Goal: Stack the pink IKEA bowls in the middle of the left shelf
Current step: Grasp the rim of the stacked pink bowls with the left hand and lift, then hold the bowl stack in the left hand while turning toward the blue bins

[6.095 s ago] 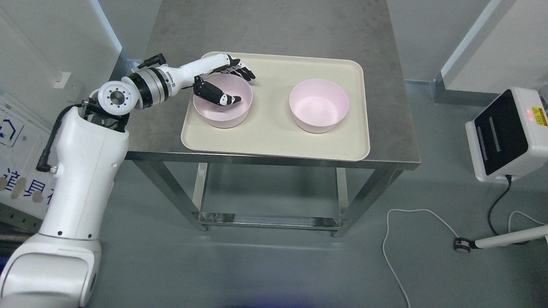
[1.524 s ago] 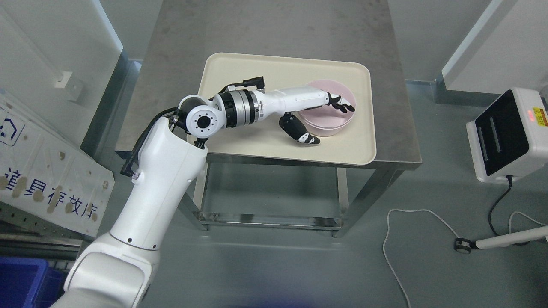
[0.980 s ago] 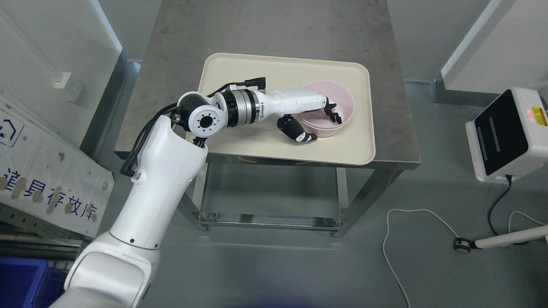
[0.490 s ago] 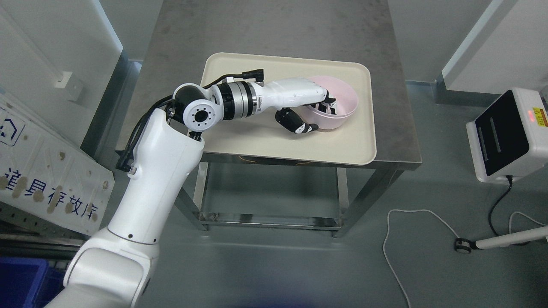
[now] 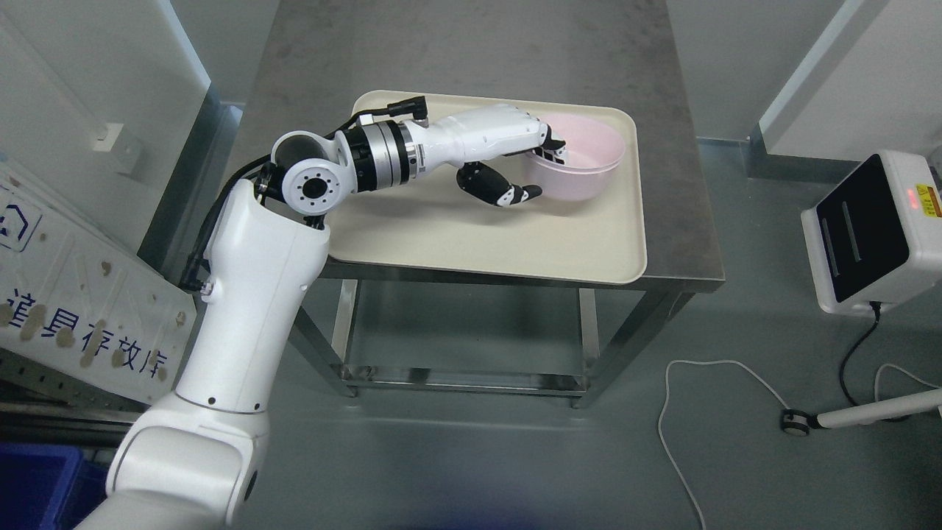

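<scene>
A pink bowl (image 5: 585, 165) hangs tilted just above the right part of the cream tray (image 5: 471, 235) on the steel table (image 5: 456, 51). My left hand (image 5: 541, 173) is shut on its left rim, fingers curled inside and the black thumb outside below. Only one pink bowl shape shows; I cannot tell whether a second bowl nests inside it. The left half of the tray holds nothing but my forearm above it. My right arm is out of view.
A white box with a black panel (image 5: 872, 228) stands on the floor at the right, with a white cable (image 5: 677, 412) beside it. A lettered white board (image 5: 73, 309) and a blue bin (image 5: 33, 486) are at the left. White wall panels flank the table.
Six seconds ago two bowls sat apart on the tray; now one bowl shape shows at the right. In the last second my left hand closed on the rim and raised the bowl toward the tray's far side.
</scene>
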### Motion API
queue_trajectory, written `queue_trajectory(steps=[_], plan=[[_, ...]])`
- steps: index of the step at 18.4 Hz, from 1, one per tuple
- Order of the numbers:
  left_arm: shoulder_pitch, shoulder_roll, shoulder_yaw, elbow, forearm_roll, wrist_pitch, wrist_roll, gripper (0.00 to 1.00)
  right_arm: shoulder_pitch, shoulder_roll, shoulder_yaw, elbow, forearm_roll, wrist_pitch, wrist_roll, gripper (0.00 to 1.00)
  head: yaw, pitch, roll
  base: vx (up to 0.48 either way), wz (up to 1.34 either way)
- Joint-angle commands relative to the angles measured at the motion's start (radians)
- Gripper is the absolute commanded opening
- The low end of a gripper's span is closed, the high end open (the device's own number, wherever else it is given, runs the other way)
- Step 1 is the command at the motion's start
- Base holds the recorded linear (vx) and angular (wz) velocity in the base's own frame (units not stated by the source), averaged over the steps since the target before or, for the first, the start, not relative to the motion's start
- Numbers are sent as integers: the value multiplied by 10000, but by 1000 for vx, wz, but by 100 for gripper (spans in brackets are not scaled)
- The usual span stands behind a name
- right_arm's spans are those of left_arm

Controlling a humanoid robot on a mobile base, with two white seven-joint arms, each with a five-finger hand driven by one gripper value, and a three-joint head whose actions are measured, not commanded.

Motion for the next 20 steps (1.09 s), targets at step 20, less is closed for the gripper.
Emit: queue_trajectory(steps=[20], plan=[[41,175,2147,-493,729,-635,-8,1,1,-175,-92,0,77,0,86,100,0,0,0,-23,12]])
